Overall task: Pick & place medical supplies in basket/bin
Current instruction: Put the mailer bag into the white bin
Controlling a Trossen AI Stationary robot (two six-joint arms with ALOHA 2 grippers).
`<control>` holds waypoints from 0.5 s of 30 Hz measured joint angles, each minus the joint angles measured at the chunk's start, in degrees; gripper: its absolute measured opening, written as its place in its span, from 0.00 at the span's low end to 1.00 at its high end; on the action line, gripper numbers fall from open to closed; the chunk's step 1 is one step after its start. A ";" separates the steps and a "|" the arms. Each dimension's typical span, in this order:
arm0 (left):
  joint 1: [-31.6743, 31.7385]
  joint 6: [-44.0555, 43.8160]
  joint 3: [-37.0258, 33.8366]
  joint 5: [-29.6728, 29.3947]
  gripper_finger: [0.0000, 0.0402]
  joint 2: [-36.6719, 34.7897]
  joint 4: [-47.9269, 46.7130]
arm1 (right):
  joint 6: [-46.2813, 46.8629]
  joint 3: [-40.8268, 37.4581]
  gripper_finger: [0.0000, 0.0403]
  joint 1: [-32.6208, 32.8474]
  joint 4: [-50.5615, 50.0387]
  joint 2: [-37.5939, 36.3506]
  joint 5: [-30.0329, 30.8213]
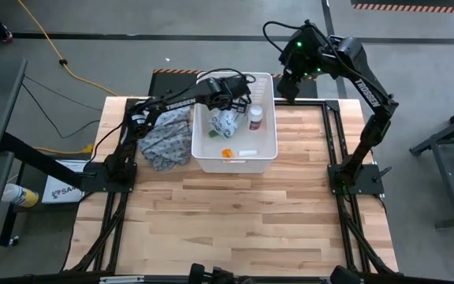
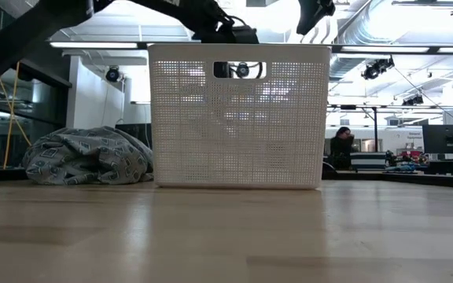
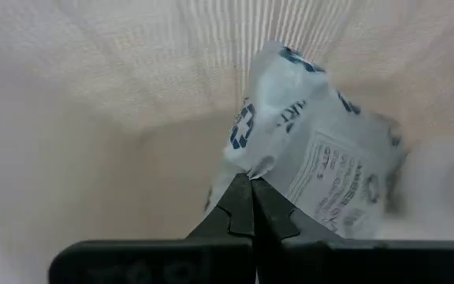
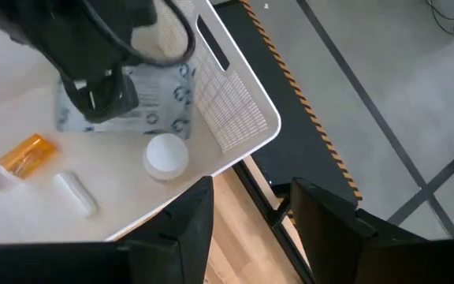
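The white perforated bin [image 1: 268,87] stands at the table's far middle. Inside it lie a white pill bottle [image 1: 256,118], an orange piece [image 1: 227,153] and a white tube [image 1: 247,152]. My left gripper [image 1: 227,101] reaches down into the bin from the left and is shut on a pale green-white soft packet [image 3: 321,158], which also shows from above [image 1: 225,122]. My right gripper [image 4: 247,225] hangs open above the bin's far right corner with nothing between its fingers. My left gripper pinches an edge of the soft packet [image 3: 260,167] between its two fingertips, slanting down into the bin from the table's left. The packet spreads out beyond the fingers inside the bin. Whether its lower end rests on the bin floor, I cannot tell.
A grey-blue patterned cloth [image 1: 168,136] lies crumpled on the table against the bin's left side. The wooden table [image 1: 235,221] stretches bare from the bin toward the near edge. A person sits far off in the room behind [image 2: 340,148].
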 joint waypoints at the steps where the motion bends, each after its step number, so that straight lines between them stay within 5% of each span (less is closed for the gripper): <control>1: -0.04 -0.01 -0.08 0.58 0.05 0.53 -0.81 | 0.00 -0.01 0.40 0.00 0.01 0.00 -0.28; 9: -0.09 0.02 -0.01 2.10 0.05 2.75 -0.73 | 0.00 -0.02 0.42 0.04 0.00 0.00 -0.64; 15: -0.04 -0.17 0.03 0.93 0.17 2.75 -0.12 | 0.00 -0.02 0.41 0.04 0.00 0.00 -0.87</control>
